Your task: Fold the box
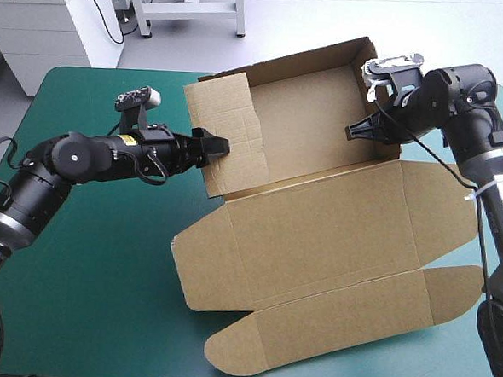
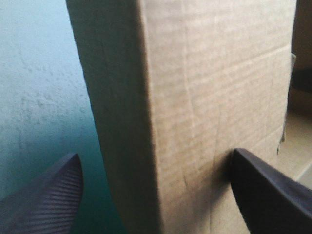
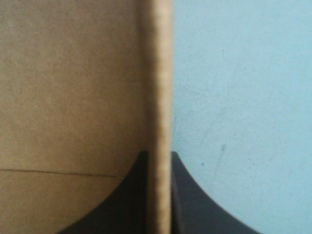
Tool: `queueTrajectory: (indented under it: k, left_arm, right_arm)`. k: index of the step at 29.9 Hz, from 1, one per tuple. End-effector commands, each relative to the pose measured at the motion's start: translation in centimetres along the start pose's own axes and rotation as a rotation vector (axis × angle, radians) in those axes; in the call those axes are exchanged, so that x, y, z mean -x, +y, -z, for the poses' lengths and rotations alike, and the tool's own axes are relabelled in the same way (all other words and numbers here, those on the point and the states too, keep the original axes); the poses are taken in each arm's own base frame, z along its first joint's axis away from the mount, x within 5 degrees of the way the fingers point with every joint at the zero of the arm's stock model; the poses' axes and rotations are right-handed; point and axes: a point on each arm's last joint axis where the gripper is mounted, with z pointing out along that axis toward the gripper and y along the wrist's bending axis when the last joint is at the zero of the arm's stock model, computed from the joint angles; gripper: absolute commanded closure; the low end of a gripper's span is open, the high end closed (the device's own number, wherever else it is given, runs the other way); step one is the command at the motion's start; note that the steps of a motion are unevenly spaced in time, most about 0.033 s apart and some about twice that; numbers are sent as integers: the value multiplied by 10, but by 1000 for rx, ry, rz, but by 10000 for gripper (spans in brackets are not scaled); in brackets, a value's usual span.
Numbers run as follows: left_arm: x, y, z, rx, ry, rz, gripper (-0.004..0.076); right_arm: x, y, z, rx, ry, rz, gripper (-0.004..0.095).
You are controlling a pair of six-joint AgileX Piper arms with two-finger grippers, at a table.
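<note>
I found the brown cardboard box point(image 1: 317, 235) right of centre on the teal-green table point(image 1: 81, 315), my black-fingered right gripper point(image 1: 352, 131) clamped on its right wall, my left gripper point(image 1: 220, 146) spread apart astride the left wall, which I judged needed deeper, squarer seating before tucking.

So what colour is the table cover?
Teal-green; the cover shows best in the high view.

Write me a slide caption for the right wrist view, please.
Right pincer shut on a raised wall of the brown box, teal-green cover beside it.
</note>
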Motion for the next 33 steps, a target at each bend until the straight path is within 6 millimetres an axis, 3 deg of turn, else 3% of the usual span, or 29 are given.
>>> queueTrajectory:
  k: [1, 6, 13, 23, 33]
  left_arm:
    - [10, -19, 8, 17, -168, 24, 141]
    - [6, -15, -11, 69, -144, 44, 141]
    - [3, -4, -36, 104, -85, 78, 141]
    - [5, -4, -36, 103, -107, 72, 141]
    - [7, -9, -22, 99, -142, 38, 142]
  right_arm:
    - [8, 4, 28, 46, -137, -42, 923]
    - [10, 14, 28, 69, -161, -34, 920]
    - [14, 48, 31, 15, -212, 42, 920]
    - [15, 72, 37, -58, -262, 109, 920]
    - [17, 62, 40, -210, -293, 126, 920]
